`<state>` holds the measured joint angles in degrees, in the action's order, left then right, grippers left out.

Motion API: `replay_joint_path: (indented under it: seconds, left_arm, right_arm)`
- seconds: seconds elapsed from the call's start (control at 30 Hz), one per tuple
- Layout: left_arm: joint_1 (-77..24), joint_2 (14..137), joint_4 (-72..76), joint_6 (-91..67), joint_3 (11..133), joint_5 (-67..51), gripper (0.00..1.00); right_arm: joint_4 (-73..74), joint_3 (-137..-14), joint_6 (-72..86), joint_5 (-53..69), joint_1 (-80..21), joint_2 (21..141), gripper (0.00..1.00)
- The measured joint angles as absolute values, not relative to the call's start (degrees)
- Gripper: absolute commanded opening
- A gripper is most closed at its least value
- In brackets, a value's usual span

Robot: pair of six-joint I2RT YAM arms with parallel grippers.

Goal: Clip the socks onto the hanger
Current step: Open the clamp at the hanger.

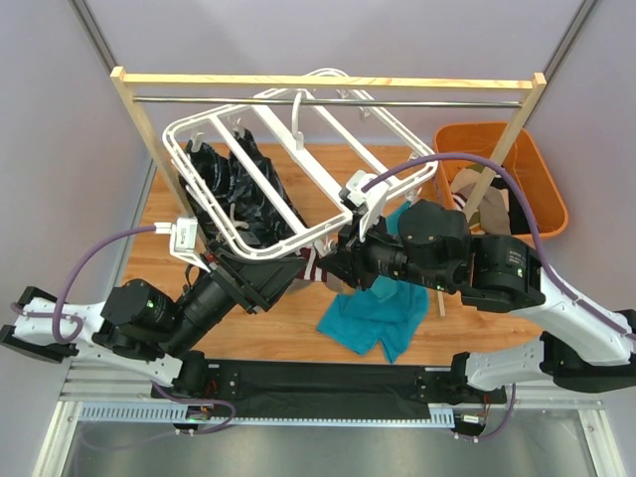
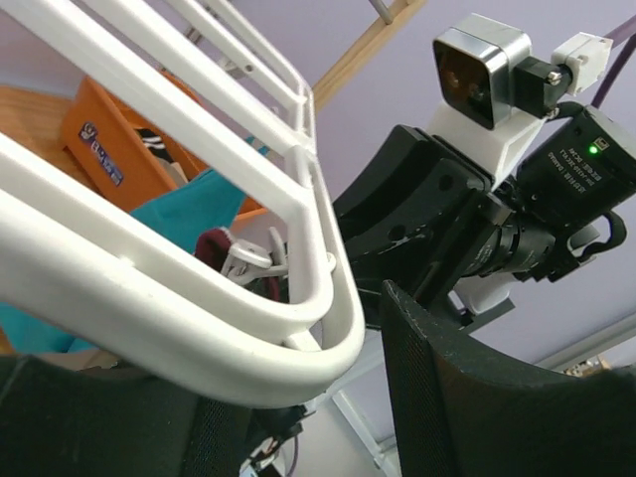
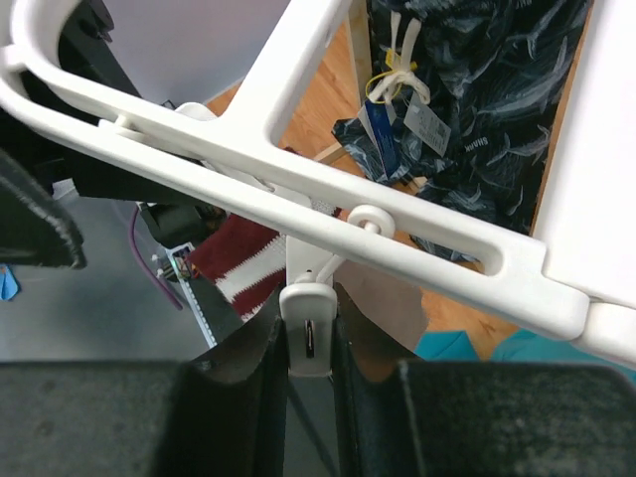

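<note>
I am watching the right gripper (image 3: 308,350) pinching a small white clip (image 3: 307,323) that is dangling under the hanger (image 3: 298,189). The striped sock (image 3: 241,266) is showing just behind that clip. The left gripper (image 1: 260,270) is sitting at the hanger's near corner, jaws wide around the rim; I cannot tell whether they are gripping it. A teal cloth (image 1: 373,316) is lying on the table (image 1: 283,320), and others are sitting in the bin (image 1: 549,191).

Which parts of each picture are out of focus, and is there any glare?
Top view: sharp, even light, no glare. Left wrist view: the near hanger is soft, the right wrist camera sharp. Right wrist view: its fingers are blurred, the clip between them sharp.
</note>
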<state>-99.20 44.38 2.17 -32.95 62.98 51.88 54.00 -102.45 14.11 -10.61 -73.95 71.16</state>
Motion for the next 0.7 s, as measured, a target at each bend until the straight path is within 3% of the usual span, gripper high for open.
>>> replay_joint_path:
  seconds: [0.2,0.3,0.7]
  left_arm:
    - [-99.3,40.4,1.0,-34.5,60.4,52.0,0.57]
    - [-99.2,38.8,-0.2,-35.2,59.9,51.8,0.57]
    - [-99.2,36.7,-4.1,-38.2,59.0,45.1,0.57]
  right_arm:
    - [53.6,-100.3,14.5,-10.7,-74.0,67.8,0.06]
    - [54.0,-99.5,15.8,-10.9,-74.0,66.1,0.00]
    - [65.6,-104.2,21.4,-13.6,-74.2,65.9,0.00]
